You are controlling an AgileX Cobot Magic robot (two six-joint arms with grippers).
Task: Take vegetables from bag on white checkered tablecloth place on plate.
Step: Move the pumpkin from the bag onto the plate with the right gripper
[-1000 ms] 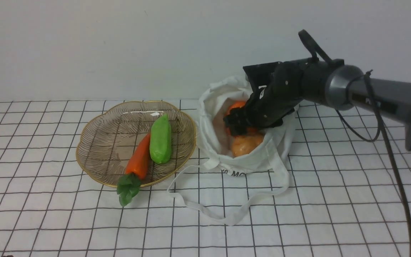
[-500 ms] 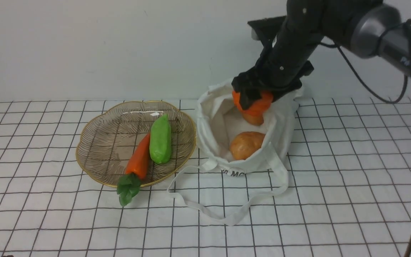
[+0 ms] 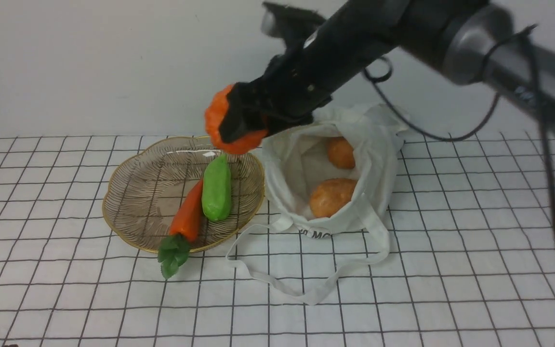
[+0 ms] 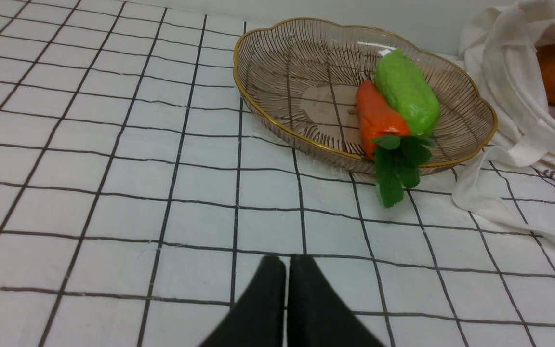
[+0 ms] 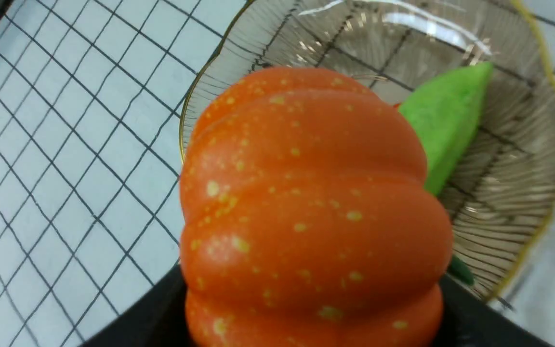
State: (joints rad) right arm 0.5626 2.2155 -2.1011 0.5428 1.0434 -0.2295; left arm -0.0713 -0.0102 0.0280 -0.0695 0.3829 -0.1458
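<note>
At upper center of the front view, the right gripper (image 3: 244, 115) pinches an orange pumpkin (image 3: 233, 123) above the plate (image 3: 152, 202), left of center, holding a carrot (image 3: 189, 212) and a green vegetable (image 3: 217, 189). Two tan-orange lumps (image 3: 333, 196) sit in the white bag (image 3: 301, 168), right of center. The left gripper's (image 4: 287, 262) dark tips, bottom center of its wrist view, are pressed together.
</note>
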